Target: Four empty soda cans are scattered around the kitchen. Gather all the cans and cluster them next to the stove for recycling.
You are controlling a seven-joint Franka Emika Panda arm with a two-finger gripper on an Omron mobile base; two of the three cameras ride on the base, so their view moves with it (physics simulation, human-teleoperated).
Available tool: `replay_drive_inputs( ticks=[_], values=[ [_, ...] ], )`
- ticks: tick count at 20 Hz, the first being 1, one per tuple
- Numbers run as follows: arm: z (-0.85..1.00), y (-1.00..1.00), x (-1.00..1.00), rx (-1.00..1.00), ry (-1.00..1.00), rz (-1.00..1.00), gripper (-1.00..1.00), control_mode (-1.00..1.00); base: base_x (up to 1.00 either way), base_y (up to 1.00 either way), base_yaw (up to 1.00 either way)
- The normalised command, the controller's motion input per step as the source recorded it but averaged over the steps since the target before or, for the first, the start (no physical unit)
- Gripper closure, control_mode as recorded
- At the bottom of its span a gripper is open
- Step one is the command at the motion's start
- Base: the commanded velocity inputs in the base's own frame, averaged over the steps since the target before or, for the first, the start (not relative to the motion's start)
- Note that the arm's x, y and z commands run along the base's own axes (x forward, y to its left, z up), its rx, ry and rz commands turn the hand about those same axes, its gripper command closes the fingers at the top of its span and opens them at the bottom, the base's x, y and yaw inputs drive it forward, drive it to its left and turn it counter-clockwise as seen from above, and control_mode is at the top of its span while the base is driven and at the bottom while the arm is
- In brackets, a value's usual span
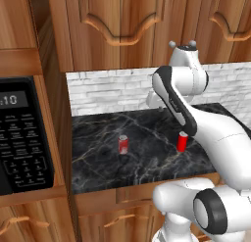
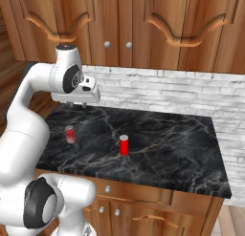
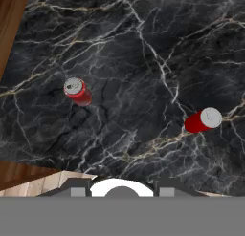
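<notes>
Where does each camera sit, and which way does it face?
Left base view: behind the arm, left side, facing the counter, microwave at left.
Right base view: behind the arm, right side, same counter.
Hand view: above the counter, looking down.
All share two red cans.

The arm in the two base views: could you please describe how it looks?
The arm is built of glossy white, rounded segments with dark grey rings at the joints. The wrist housing bears a small round dark logo. The gripper hangs from a white block; its fingers are small and dark.
</notes>
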Motion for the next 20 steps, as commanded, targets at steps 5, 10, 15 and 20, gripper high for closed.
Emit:
replay_drive_inputs(
  ticks=[5,10,15,20],
  values=[
    [-0.21,-0.15,-0.04,0.00,0.00,0.00,-1.00,-1.00,0.00,0.00,0.00],
    [-0.51,-0.47,0.05,-0.01,0.01,0.00,-1.00,-1.00,0.00,0.00,0.00],
    [-0.49,-0.79,0.18,0.02,0.01,-0.02,-1.00,-1.00,0.00,0.00,0.00],
    [-0.49,-0.59,0.38,-0.01,0.00,0.00,-1.00,-1.00,0.00,0.00,0.00]
  ],
)
